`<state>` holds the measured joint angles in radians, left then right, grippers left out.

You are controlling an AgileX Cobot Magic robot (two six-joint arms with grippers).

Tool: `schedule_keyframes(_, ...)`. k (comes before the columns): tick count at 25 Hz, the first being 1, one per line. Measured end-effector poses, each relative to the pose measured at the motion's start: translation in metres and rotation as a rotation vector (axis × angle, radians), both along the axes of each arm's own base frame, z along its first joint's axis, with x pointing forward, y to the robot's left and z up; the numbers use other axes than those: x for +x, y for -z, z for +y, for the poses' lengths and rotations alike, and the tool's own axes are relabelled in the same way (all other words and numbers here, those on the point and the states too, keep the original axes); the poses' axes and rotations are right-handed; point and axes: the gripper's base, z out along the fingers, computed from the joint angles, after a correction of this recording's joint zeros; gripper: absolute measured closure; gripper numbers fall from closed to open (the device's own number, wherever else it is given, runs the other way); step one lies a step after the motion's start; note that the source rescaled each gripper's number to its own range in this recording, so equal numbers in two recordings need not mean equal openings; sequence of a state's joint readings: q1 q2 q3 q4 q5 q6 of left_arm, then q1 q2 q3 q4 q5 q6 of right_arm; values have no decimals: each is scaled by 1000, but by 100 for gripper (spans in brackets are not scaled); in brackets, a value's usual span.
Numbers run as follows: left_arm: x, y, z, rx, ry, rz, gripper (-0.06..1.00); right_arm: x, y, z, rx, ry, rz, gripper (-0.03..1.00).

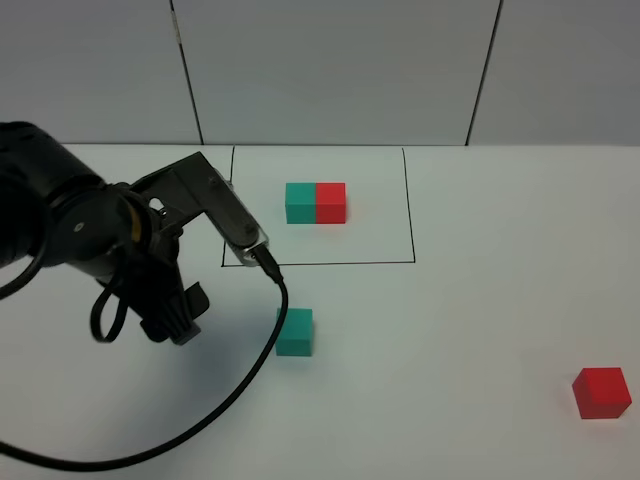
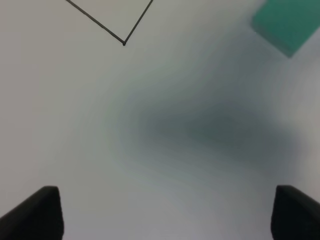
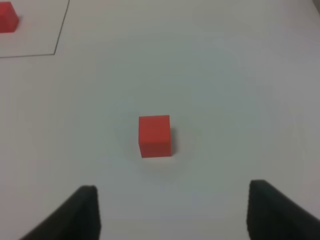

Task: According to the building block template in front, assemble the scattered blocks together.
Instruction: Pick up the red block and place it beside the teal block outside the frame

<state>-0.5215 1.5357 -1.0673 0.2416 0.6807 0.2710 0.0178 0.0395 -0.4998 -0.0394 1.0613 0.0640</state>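
- Small matte teal-green cube [image 1: 294, 332]: on the white counter [image 1: 480, 300], just outside the near line of the thin black rectangular outline [image 1: 410, 220], unframed and touching nothing.
- Small matte red cube [image 1: 602, 392]: same size by the look of it, well apart from the teal one, out at the right of the counter.
- Template pair of joined teal and red cubes [image 1: 316, 202]: inside the outline, teal on the left, faces flush.
- Handling, as a judgement: probably light, stiff and solid, either plastic or painted wood, not fragile. Flat faces and crisp edges; dull finish, so likely not slippery, though light enough to skid on the smooth counter if nudged.
- Best hold, probably: two opposite side faces, squarely, at mid-height. Keep clear of the face that must meet the other cube.
- Left pincer [image 2: 165, 215]: released, dark fingers spread wide, nothing between them. Over bare counter with the teal cube near but off to one side, not yet between the jaws.
- Right pincer [image 3: 175, 212]: fingers apart and empty, facing the red cube, which lies ahead of the tips and roughly centred.
- Counter: plain white, smooth and even; pale panelled wall behind.
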Motion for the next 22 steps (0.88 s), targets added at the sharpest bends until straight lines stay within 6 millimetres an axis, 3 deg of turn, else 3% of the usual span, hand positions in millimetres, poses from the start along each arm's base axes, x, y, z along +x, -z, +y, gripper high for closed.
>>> schedule_keyframes(11, -66, -17, 37, -111, -111, -70, -3, 0, 0, 0, 0, 0, 0, 39)
schedule_keyframes(22, -110, -25, 57, -251, -148, -136, -3, 0, 0, 0, 0, 0, 0, 39)
